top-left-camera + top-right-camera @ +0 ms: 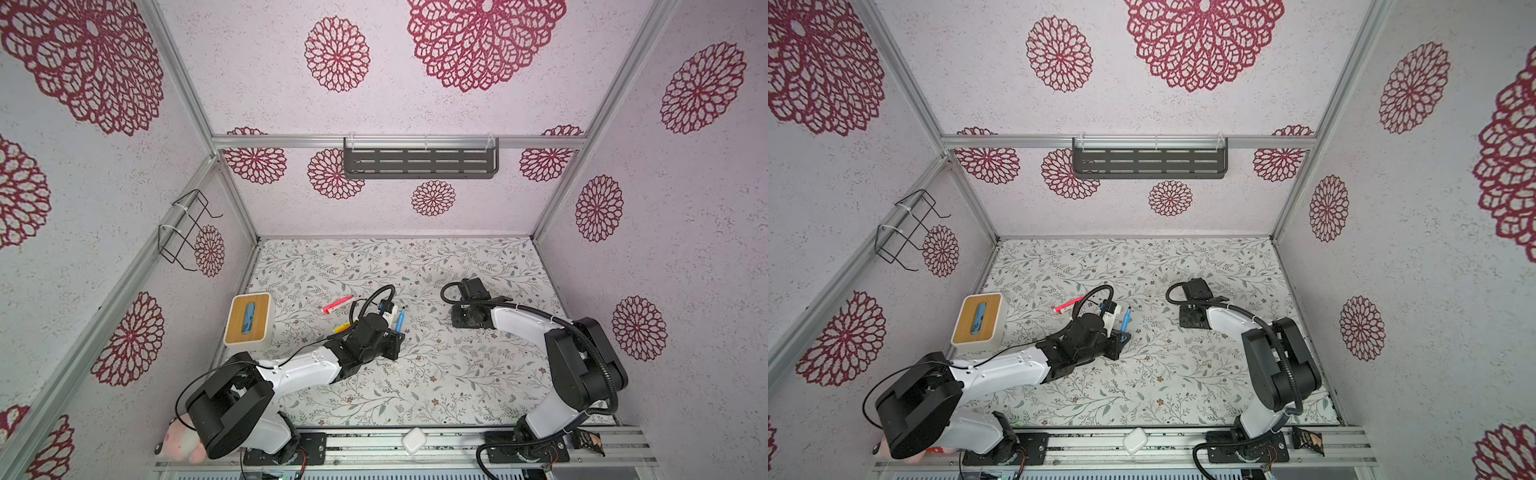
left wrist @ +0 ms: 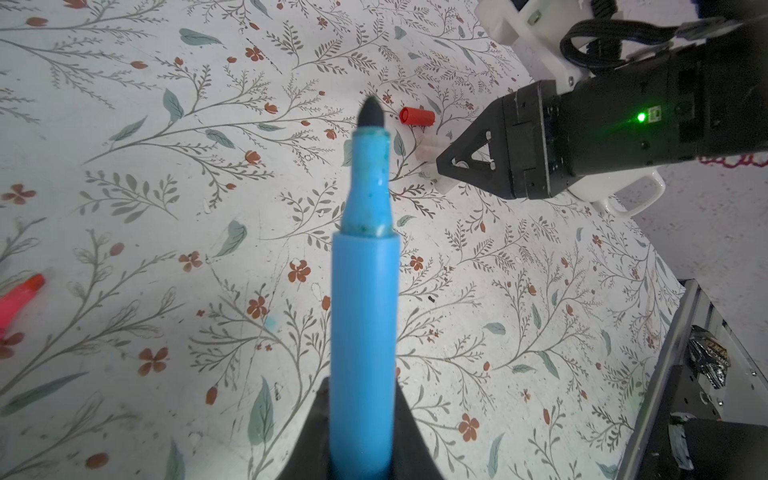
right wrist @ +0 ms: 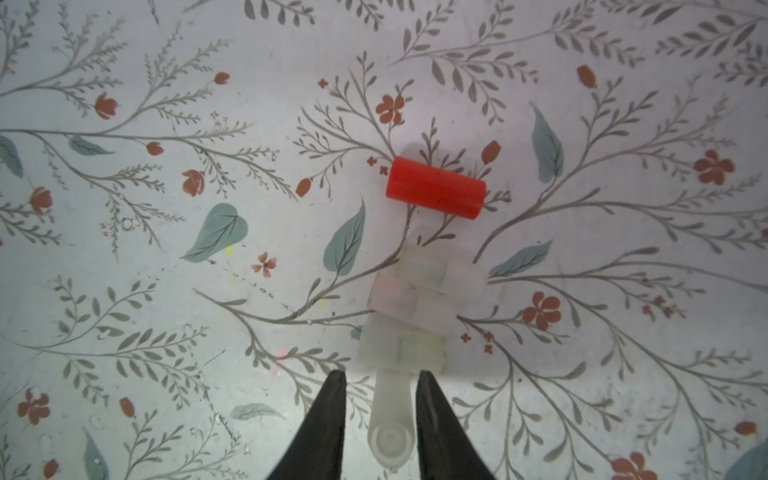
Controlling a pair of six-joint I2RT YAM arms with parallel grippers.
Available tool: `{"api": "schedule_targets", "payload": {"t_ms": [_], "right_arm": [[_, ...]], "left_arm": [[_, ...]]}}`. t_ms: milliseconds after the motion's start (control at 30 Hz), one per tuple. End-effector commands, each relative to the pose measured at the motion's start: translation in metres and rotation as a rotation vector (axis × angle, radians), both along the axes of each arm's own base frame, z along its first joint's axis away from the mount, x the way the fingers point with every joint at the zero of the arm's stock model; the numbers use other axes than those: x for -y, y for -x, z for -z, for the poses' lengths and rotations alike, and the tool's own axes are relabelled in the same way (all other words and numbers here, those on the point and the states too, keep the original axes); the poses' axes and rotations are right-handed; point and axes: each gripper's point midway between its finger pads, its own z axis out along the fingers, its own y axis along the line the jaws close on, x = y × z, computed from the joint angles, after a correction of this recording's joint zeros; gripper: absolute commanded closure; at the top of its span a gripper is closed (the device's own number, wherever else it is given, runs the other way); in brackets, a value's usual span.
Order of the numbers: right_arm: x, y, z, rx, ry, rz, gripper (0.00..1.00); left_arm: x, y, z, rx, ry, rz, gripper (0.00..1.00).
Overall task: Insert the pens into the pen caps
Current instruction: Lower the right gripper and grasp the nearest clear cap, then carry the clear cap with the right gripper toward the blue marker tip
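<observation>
Right wrist view puts my right end effector (image 3: 380,376) low over the counter (image 3: 124,291). Its jaws are apart and straddle a translucent cap (image 3: 390,415). A sliver of gap shows on at least one side, so I judge it not yet clamped. I think I am taking it across its width so the mouth stays free for a pen.

Just beyond it lie the other pale caps (image 3: 415,303), packed side by side and touching. Their outlines blur together, so I count two there, maybe three. Past those, slightly apart, one red cap (image 3: 435,192) lies on its side. That makes one red and three or four pale.

Left wrist view has my left end effector (image 2: 362,388) clamped on the rear of the blue pen (image 2: 363,299). The pen is held clear of the counter, its dark tip bare and pointing toward the caps and the right end effector. As I judge it, the tail grip leaves the whole nose free to enter a cap.

Out at the edge of that view lies a pink pen (image 2: 16,301). In a top view a yellow pen (image 1: 341,328) peeks from behind my left arm. I count three pens: one held and two lying on the counter. The blue pen is not in a cap yet.
</observation>
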Motion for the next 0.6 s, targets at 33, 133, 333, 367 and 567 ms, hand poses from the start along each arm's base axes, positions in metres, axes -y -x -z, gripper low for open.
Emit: {"api": "schedule_targets", "payload": {"t_ms": [33,133,333,367,567], "right_arm": [[0.002,-0.004,-0.005,0.013,0.043,0.002,0.70],[0.002,-0.003,-0.003,0.012,0.049,0.006,0.73],[0.002,-0.002,-0.004,0.012,0.083,0.004,0.88],[0.001,-0.003,-0.005,0.012,0.084,0.002,0.92],[-0.012,-0.001,-0.036,0.060,0.022,-0.048,0.95]], "left_arm": [[0.000,-0.004,-0.002,0.018,0.004,-0.009,1.00],[-0.001,-0.004,-0.002,0.020,0.000,-0.011,1.00],[-0.003,-0.004,-0.002,0.021,0.001,-0.017,1.00],[-0.003,-0.003,-0.003,0.024,-0.001,-0.018,1.00],[-0.007,0.002,-0.013,0.075,0.046,-0.009,1.00]]}}
